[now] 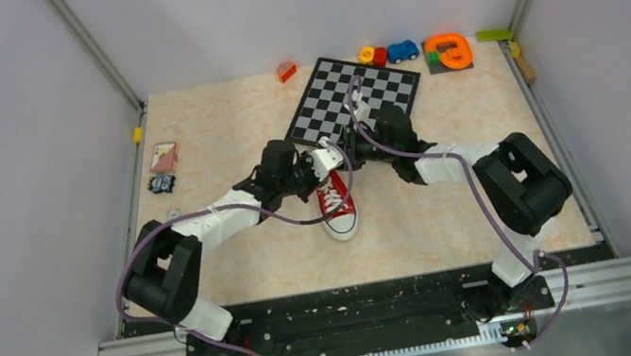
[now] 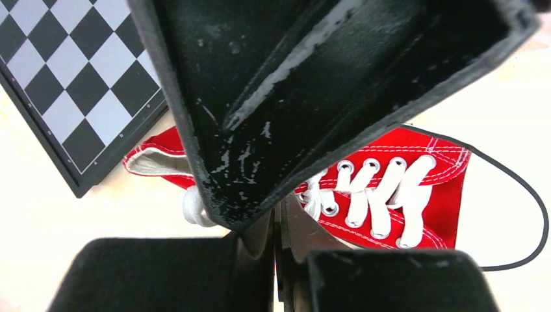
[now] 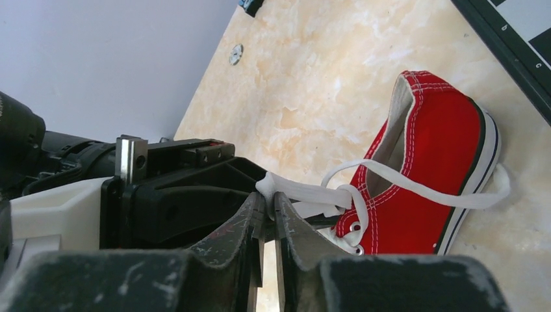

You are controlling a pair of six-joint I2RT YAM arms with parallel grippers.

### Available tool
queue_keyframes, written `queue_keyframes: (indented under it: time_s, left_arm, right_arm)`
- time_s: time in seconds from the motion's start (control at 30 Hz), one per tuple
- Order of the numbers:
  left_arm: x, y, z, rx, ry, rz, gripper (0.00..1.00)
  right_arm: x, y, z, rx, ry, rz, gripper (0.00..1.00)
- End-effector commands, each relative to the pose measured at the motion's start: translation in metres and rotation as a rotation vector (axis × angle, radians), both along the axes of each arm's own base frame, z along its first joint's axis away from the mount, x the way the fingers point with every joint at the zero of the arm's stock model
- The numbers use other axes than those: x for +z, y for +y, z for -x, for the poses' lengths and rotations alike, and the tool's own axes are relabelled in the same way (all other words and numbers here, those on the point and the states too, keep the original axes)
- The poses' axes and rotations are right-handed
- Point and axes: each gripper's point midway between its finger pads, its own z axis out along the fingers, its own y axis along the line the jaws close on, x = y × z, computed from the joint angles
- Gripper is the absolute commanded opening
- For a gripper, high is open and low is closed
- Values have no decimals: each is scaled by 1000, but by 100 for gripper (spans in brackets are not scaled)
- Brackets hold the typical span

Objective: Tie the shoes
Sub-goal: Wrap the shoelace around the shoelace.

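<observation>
The shoe [image 1: 336, 205] lies at the middle of the surface [image 1: 453, 223], toe toward the near edge, heel toward the far edge. The chessboard [image 1: 353, 95] lies just behind the heel, reaching toward the far edge. A row of toys, a toy car [image 1: 402, 50] among them, lines the far edge toward the far right corner. A card [image 1: 163, 156] lies by the left edge. The left pincer [image 1: 327, 165] and right pincer [image 1: 349, 153] meet above the heel, the laces [image 3: 312, 193] running up to their tips.
</observation>
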Motion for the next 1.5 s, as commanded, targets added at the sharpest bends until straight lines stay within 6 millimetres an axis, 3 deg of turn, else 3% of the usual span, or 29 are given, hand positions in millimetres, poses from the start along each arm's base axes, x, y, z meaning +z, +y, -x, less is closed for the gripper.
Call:
queue_keyframes:
  time_s: [0.0,0.1,0.2,0.3,0.43,0.73,0.83,0.93,1.07,1.23,1.47]
  left_arm:
    - [5,-13,-1,-23,-1,75,0]
    - [4,-11,-3,-1,3,85,0]
    - [7,-10,-3,7,4,109,0]
    - [8,-9,-4,7,8,121,0]
    - [7,-9,-3,4,16,127,0]
    - [4,-8,-5,10,27,125,0]
    - [4,-6,-5,12,29,122,0]
    - [6,-4,-4,12,29,118,0]
    - [6,-2,-3,16,39,112,0]
    - [5,-2,-2,12,51,105,0]
    - [6,-2,-2,16,56,107,0]
  right_arm:
    - [15,15,-4,27,-14,-36,15]
    - [14,13,-10,-2,-17,-24,28]
    - [14,9,-19,-42,-23,2,35]
    - [13,-2,-31,-104,-18,27,39]
    - [16,-19,-36,-163,-50,43,55]
    - [7,-53,-40,-247,-62,75,62]
    - [-1,-61,-37,-252,-82,105,56]
    - [-8,-60,-27,-195,-123,111,33]
    - [-14,-52,-13,-134,-157,86,21]
    - [-25,-30,-9,-56,-158,116,22]
    - [-43,-18,-14,-35,-119,163,25]
